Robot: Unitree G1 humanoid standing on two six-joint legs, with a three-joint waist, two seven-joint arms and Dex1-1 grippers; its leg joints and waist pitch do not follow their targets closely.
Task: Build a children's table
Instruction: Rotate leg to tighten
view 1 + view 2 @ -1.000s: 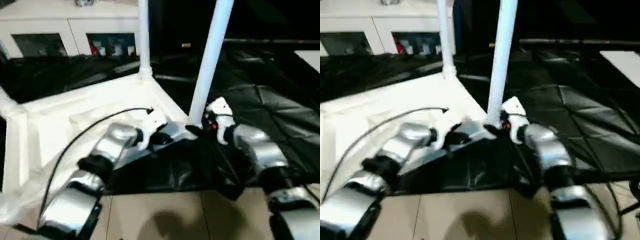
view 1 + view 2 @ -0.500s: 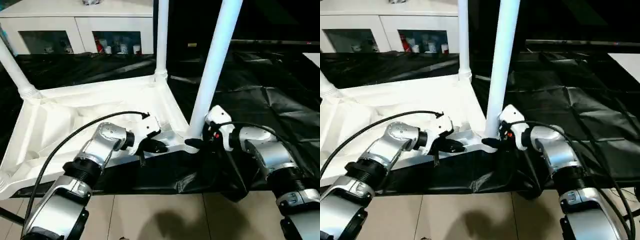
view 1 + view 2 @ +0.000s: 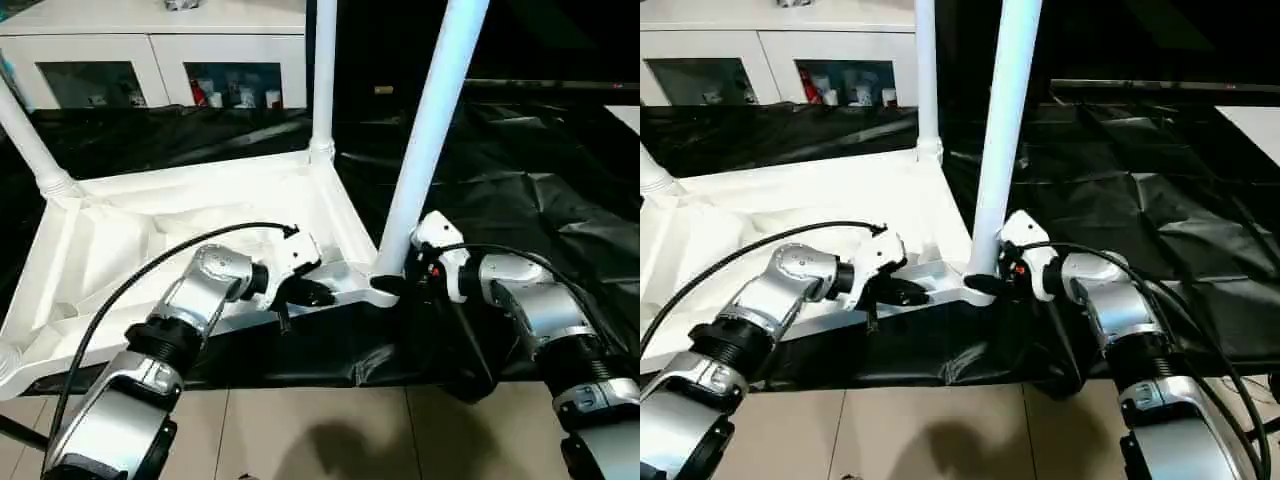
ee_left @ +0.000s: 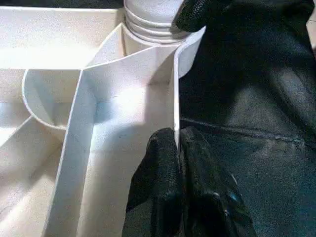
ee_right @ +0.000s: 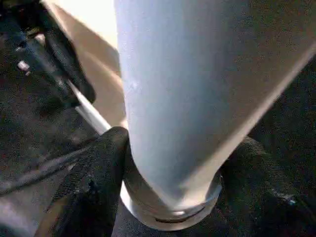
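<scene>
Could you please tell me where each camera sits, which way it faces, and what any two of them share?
Left eye: on the head, looking down over both silver forearms at the upturned tabletop.
Right eye: beside it, same scene.
Left wrist: along the left claw, shut on the tabletop's rim.
Right wrist: along the right claw, shut on the near leg.
Shared: both wrist views show that leg's base and the other claw.

We're in a lived-in room: white glass-door cabinet [image 3: 160, 75], tiled floor [image 3: 330, 430], black sheeting [image 3: 540, 190] spread out.
</scene>
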